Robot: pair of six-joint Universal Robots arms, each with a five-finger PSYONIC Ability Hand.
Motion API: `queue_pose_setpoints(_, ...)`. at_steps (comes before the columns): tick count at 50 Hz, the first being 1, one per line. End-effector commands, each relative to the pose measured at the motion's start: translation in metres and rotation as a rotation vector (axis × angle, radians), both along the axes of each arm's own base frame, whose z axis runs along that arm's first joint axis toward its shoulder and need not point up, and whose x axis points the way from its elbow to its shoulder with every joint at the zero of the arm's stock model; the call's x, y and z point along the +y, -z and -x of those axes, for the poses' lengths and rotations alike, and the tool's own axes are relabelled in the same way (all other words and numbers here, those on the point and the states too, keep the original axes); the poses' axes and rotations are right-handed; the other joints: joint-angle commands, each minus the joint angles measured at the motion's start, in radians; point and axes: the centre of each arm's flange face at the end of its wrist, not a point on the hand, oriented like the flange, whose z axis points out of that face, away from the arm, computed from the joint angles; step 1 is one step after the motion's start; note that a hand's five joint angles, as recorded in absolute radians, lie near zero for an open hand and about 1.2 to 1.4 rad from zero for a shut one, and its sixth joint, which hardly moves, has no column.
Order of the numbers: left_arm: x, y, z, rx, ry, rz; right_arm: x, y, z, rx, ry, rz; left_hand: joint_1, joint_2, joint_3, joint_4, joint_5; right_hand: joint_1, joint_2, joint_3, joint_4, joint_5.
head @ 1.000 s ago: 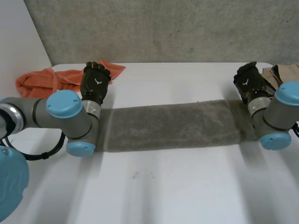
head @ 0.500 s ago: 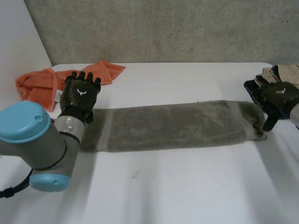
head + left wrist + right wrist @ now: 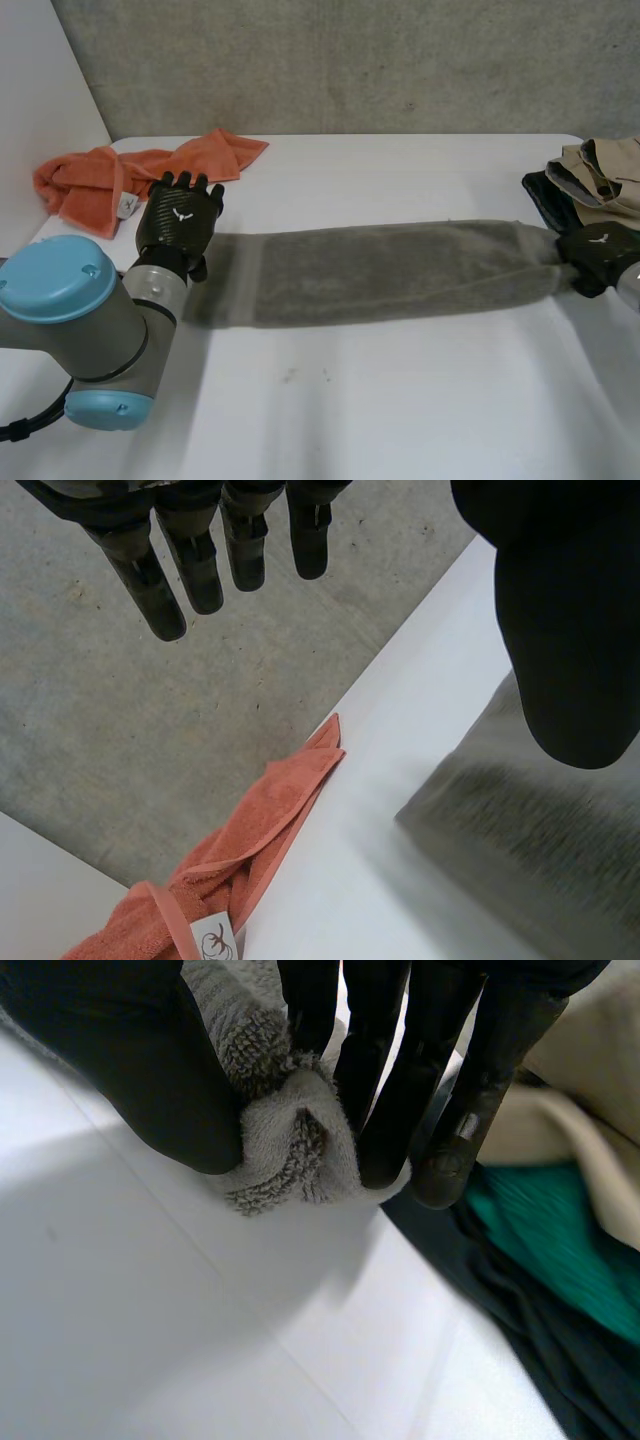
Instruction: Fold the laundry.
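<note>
A long grey towel [image 3: 390, 270] lies folded into a strip across the middle of the white table [image 3: 400, 400]. My right hand [image 3: 597, 258] pinches the towel's right end [image 3: 290, 1150] between thumb and fingers. My left hand [image 3: 178, 222] hovers at the towel's left end [image 3: 520, 830] with fingers straight and spread, holding nothing; its thumb [image 3: 570, 630] is above that end.
An orange towel [image 3: 120, 172] lies crumpled at the table's back left, its tagged edge [image 3: 215, 895] near my left hand. A pile of beige, green and dark clothes [image 3: 590, 175] sits at the back right, right beside my right hand [image 3: 520, 1230].
My right hand has dropped to the towel's right end and shut on it, pulling the towel rightward. My left hand stays open, shifted slightly at the left end.
</note>
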Motion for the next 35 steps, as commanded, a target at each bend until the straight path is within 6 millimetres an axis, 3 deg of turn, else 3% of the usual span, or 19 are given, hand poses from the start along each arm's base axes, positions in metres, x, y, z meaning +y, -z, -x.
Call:
queue_pose_setpoints(1, 0.003, -0.001, -0.001, -0.001, 0.000, -0.002, 0.000, -0.020, 0.036, 0.105, 0.112, 0.053, -0.016, -0.030, -0.036, -0.029, -0.048, 0.444, 0.221, 0.216, 0.208, 0.254)
queue_pose_setpoints(8, 0.007, -0.003, -0.006, -0.001, -0.007, -0.003, -0.002, -0.026, 0.057, 0.282, 0.095, 0.094, -0.016, -0.030, -0.036, -0.029, -0.048, 0.444, 0.221, 0.216, 0.208, 0.254)
queue_pose_setpoints(12, 0.008, -0.008, -0.009, 0.004, -0.012, 0.008, -0.001, -0.035, 0.038, 0.328, 0.023, 0.144, -0.016, -0.030, -0.036, -0.029, -0.048, 0.444, 0.221, 0.216, 0.208, 0.254)
queue_pose_setpoints(13, 0.008, -0.012, -0.010, 0.008, -0.014, 0.016, 0.003, -0.043, 0.013, 0.324, -0.043, 0.186, -0.016, -0.030, -0.036, -0.029, -0.048, 0.444, 0.221, 0.216, 0.208, 0.254)
queue_pose_setpoints(16, 0.007, -0.017, -0.012, 0.017, -0.023, 0.029, 0.012, -0.052, -0.025, 0.316, -0.141, 0.243, -0.016, -0.030, -0.036, -0.029, -0.048, 0.444, 0.221, 0.216, 0.208, 0.254)
queue_pose_setpoints(17, 0.005, -0.021, -0.015, 0.023, -0.030, 0.038, 0.019, -0.057, -0.048, 0.308, -0.199, 0.281, -0.016, -0.030, -0.036, -0.029, -0.048, 0.444, 0.221, 0.216, 0.208, 0.254)
queue_pose_setpoints(20, 0.003, -0.028, -0.020, 0.031, -0.047, 0.055, 0.028, -0.064, -0.082, 0.299, -0.281, 0.344, -0.016, -0.030, -0.036, -0.029, -0.048, 0.444, 0.221, 0.216, 0.208, 0.254)
queue_pose_setpoints(21, 0.003, -0.033, -0.023, 0.036, -0.053, 0.066, 0.035, -0.069, -0.104, 0.292, -0.332, 0.391, -0.016, -0.030, -0.036, -0.029, -0.048, 0.444, 0.221, 0.216, 0.208, 0.254)
queue_pose_setpoints(24, 0.002, -0.039, -0.027, 0.042, -0.067, 0.082, 0.050, -0.075, -0.146, 0.270, -0.433, 0.464, -0.016, -0.030, -0.036, -0.029, -0.048, 0.444, 0.221, 0.216, 0.208, 0.254)
queue_pose_setpoints(25, 0.002, -0.042, -0.030, 0.047, -0.073, 0.090, 0.061, -0.075, -0.172, 0.253, -0.495, 0.499, -0.016, -0.030, -0.036, -0.029, -0.048, 0.444, 0.221, 0.216, 0.208, 0.254)
queue_pose_setpoints(28, 0.002, -0.047, -0.034, 0.065, -0.078, 0.100, 0.075, -0.073, -0.208, 0.226, -0.579, 0.554, -0.016, -0.030, -0.036, -0.029, -0.048, 0.444, 0.221, 0.216, 0.208, 0.254)
queue_pose_setpoints(29, 0.002, -0.048, -0.035, 0.069, -0.078, 0.098, 0.084, -0.071, -0.229, 0.206, -0.625, 0.586, -0.016, -0.030, -0.036, -0.029, -0.048, 0.444, 0.221, 0.216, 0.208, 0.254)
queue_pose_setpoints(32, 0.003, -0.051, -0.037, 0.095, -0.071, 0.098, 0.104, -0.060, -0.267, 0.172, -0.723, 0.629, -0.016, -0.030, -0.036, -0.029, -0.048, 0.444, 0.221, 0.216, 0.208, 0.254)
queue_pose_setpoints(35, 0.003, -0.049, -0.037, 0.110, -0.065, 0.082, 0.122, -0.043, -0.290, 0.149, -0.799, 0.632, -0.016, -0.030, -0.036, -0.029, -0.048, 0.444, 0.221, 0.216, 0.208, 0.254)
